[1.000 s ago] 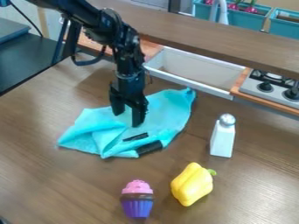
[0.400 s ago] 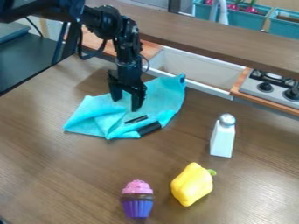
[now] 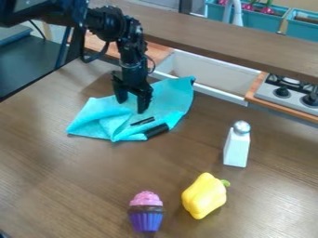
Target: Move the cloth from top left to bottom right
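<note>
- end effector [image 3: 131, 104] looks released, jaws apart, nothing pinched that I can see;
- turquoise cloth [image 3: 170, 96] is right below it, upper left of the worktop [image 3: 93, 179], long axis going lower left to upper right;
- jaws hide some fabric, so can't tell if they touch; dark strips [image 3: 156, 131] on it, no clue what

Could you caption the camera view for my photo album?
A robot gripper over a turquoise cloth, with a cupcake, yellow pepper and white shaker nearby.
</note>
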Available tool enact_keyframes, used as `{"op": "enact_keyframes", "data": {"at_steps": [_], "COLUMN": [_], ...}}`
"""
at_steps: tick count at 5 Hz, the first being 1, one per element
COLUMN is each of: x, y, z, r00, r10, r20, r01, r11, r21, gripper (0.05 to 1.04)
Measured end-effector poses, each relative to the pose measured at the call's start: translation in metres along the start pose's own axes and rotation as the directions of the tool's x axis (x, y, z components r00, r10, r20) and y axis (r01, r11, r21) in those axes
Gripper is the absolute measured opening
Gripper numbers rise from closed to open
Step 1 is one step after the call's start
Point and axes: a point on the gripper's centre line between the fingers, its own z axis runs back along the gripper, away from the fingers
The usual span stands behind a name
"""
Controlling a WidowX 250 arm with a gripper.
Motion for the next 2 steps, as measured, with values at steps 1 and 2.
{"op": "enact_keyframes", "data": {"at_steps": [1,2], "x": [-0.020,-0.043], "y": [-0.011,-0.025], "z": [0.004,0.009], "r00": [0.999,0.995], "r10": [-0.046,-0.103], "r20": [0.008,0.012], "r01": [0.046,0.103], "r11": [0.999,0.994], "r21": [-0.018,-0.031], "gripper": [1.001,1.001]}}
